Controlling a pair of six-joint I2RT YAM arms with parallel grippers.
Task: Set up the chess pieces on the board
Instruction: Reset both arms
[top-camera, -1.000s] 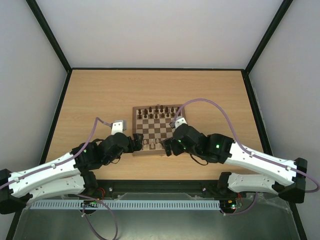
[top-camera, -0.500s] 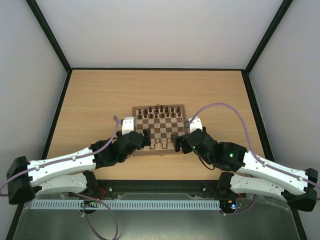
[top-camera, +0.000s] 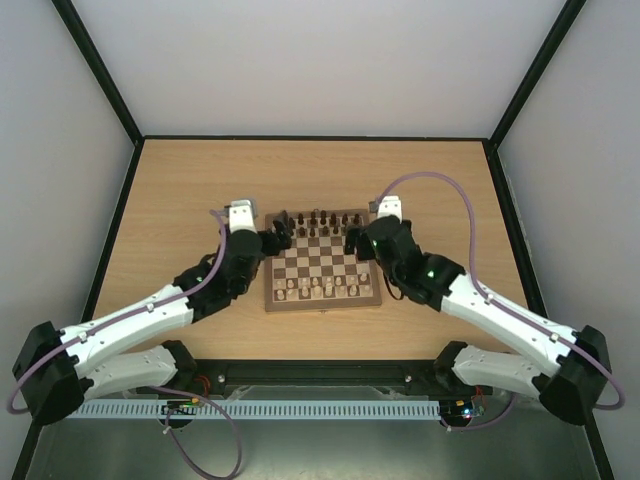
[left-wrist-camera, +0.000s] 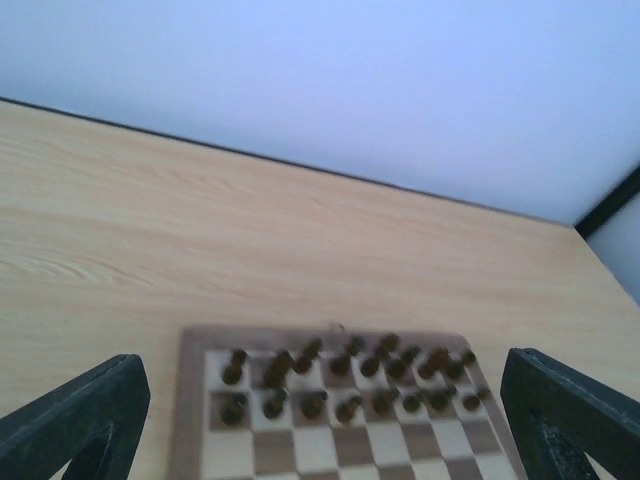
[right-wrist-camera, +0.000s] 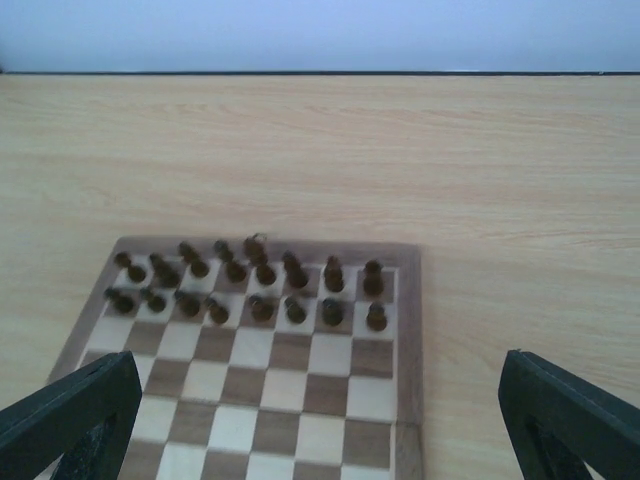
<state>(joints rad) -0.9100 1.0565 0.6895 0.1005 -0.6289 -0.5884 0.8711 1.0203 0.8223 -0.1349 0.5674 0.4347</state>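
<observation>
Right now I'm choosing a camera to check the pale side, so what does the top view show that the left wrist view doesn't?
Only the top view: the pale pieces on the near rows of the board, plus both arms, with the left hand and right hand at its far corners. Only the left wrist view: its own fingers close up, spread wide. Both: the dark pieces on the far two rows.
</observation>
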